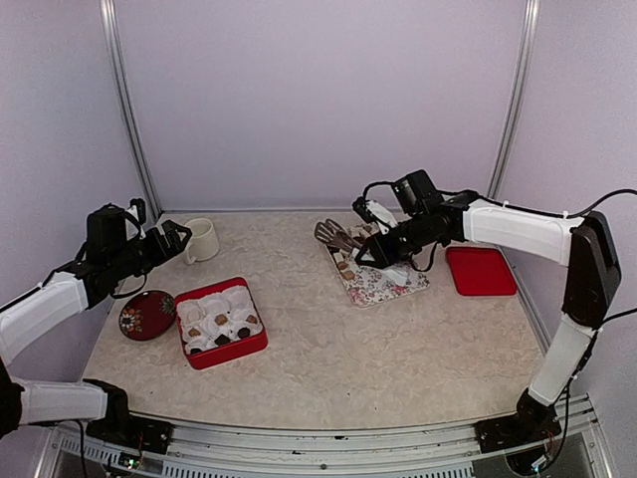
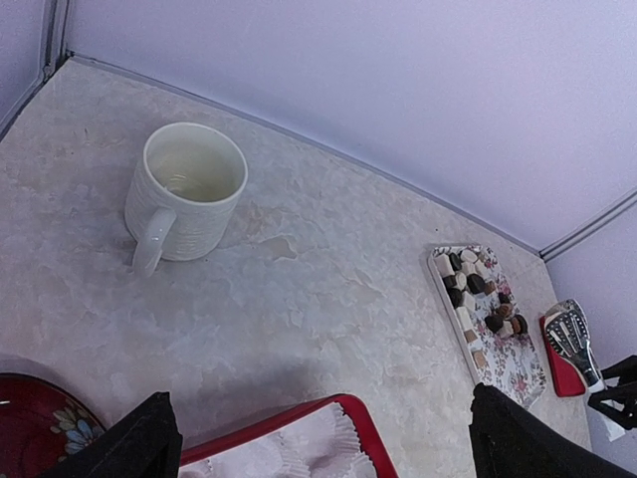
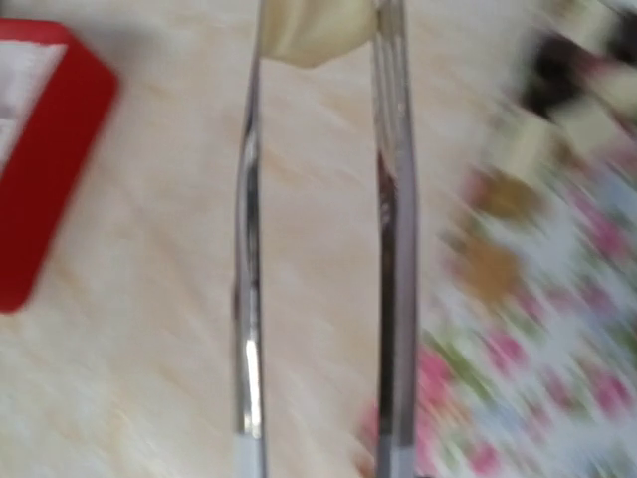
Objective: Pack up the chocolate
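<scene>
The chocolate [image 1: 345, 267] lies in small brown, tan and cream pieces on the left side of a floral tray [image 1: 396, 285], also visible in the left wrist view as chocolate [image 2: 471, 285]. My right gripper [image 1: 383, 249] is shut on metal tongs [image 1: 334, 236] that reach left over the tray's far corner. The blurred right wrist view shows the tongs [image 3: 393, 249] pinching a cream-white piece [image 3: 314, 30] at their tips. The red box [image 1: 257, 344] holds white paper cups, some with pieces in them. My left gripper [image 1: 177, 239] hangs open and empty near the mug.
A cream mug [image 1: 202, 239] stands at the back left. A dark red oval dish [image 1: 146, 314] lies left of the box. A flat red lid [image 1: 480, 270] sits right of the tray. White walls close the table on three sides.
</scene>
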You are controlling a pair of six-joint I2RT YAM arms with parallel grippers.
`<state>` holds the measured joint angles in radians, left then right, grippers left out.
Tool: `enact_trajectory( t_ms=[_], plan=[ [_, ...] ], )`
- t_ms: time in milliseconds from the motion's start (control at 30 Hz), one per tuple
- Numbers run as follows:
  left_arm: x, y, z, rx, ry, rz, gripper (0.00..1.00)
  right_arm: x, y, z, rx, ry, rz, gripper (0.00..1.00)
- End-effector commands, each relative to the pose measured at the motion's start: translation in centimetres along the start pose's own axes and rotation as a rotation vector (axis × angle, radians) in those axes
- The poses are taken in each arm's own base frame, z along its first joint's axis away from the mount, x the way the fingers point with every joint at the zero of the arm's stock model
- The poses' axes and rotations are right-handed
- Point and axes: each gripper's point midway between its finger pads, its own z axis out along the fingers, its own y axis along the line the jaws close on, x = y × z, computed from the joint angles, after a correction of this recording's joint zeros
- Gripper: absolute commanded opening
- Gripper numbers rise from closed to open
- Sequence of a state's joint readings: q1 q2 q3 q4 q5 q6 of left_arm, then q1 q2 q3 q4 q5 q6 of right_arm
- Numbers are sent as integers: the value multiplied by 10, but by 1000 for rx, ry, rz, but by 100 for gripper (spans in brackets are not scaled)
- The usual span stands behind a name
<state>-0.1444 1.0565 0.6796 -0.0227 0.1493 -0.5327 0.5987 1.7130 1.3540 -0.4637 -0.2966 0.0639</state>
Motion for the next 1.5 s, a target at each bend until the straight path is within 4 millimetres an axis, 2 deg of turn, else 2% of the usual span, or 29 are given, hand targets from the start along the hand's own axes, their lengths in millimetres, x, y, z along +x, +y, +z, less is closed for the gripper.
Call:
enact_trajectory(
  t_ms=[0, 133, 300, 400, 500, 633, 900, 1200, 1467],
  plan=[
    [-14, -6, -2, 16, -43, 0, 99, -26, 52, 28, -119, -1, -118, 22],
    [-13, -5, -1, 15, -38, -6, 99, -37, 97, 56, -181, 24, -201, 22],
    [-13, -5, -1, 15, -38, -6, 99, -42, 149, 87, -266, 44, -277, 22],
    [-14, -5, -1, 16, -40, -5, 99, -38, 174, 107, -290, 72, -312, 22],
    [-13, -6, -1, 20, -36, -5, 99, -33, 191, 124, -303, 93, -325, 22],
    [-11, -6, -1, 29, -36, -7, 99, -36, 201, 143, -319, 101, -301, 22],
    [-8, -4, -4, 20, -37, -2, 99, -31, 213, 163, -342, 118, -306, 22],
    [-9, -3, -4, 16, -39, 0, 99, -25, 221, 175, -372, 134, -299, 23],
    [-8, -2, -3, 13, -39, 1, 99, -20, 219, 182, -370, 144, -294, 27]
  ],
)
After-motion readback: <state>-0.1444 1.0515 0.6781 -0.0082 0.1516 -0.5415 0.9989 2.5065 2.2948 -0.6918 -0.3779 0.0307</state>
